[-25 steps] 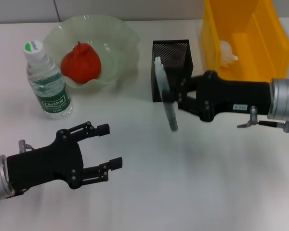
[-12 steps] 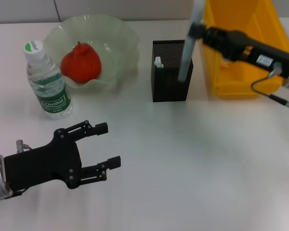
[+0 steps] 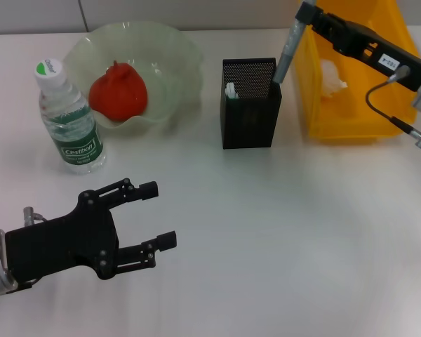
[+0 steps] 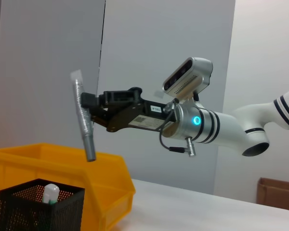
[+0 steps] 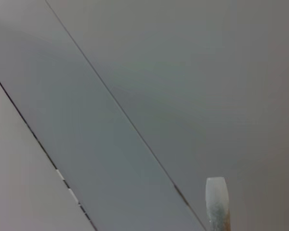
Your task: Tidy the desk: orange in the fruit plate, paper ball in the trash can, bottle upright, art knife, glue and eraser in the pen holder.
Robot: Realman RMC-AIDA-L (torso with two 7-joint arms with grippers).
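Right pincer (image 3: 310,17) grips the art knife (image 3: 285,48) near upright, its lower tip over the pen holder (image 3: 249,112) just below. Left pincer (image 3: 153,215) hangs spread open over the tabletop (image 3: 281,239), bottle (image 3: 69,119) beyond it.

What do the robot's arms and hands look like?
Both grippers, left and right, are black, with thin jointed metal fingers. Silver cuffs join them to the arms. The right arm is white with black stripes, and has a glowing blue ring, a grey camera box, a thin looping cable and a small white label.

"Cestbon" on the bottle (image 3: 70,119) label, cap print and arm sticker too small to read
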